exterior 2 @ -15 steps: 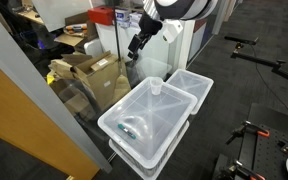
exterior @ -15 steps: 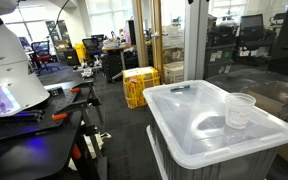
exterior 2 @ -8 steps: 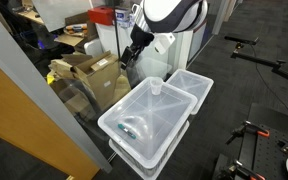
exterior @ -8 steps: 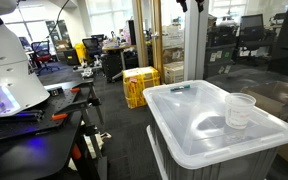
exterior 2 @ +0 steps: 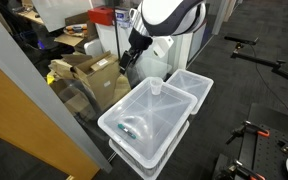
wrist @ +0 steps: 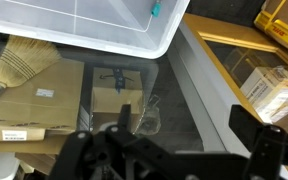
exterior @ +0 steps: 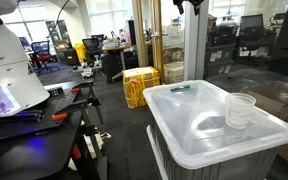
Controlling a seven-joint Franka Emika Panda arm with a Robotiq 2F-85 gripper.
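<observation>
A white plastic bin with a flat lid (exterior: 199,125) (exterior 2: 144,118) stands in both exterior views. A clear plastic cup (exterior: 240,110) (exterior 2: 156,87) stands upright near one lid corner. A teal marker (exterior: 180,88) (exterior 2: 130,128) lies near the opposite end. My gripper (exterior 2: 131,55) (exterior: 189,5) hangs high above and beside the bin, away from the cup, open and holding nothing. In the wrist view the dark fingers (wrist: 254,135) fill the bottom edge around my gripper (wrist: 184,140); the bin's corner (wrist: 94,30) and the marker's tip (wrist: 155,9) show at the top.
Cardboard boxes (exterior 2: 89,72) (wrist: 44,95) sit behind a glass partition (exterior 2: 34,100) beside the bin. A yellow crate (exterior: 140,85) (wrist: 284,20) stands on the floor. A second white bin (exterior 2: 194,85) adjoins the lidded one. A workbench with tools (exterior: 29,115) is across the aisle.
The arm has swung over and slightly down toward the glass partition side of the bin. The jaws stayed open. Cup and marker have not moved.
</observation>
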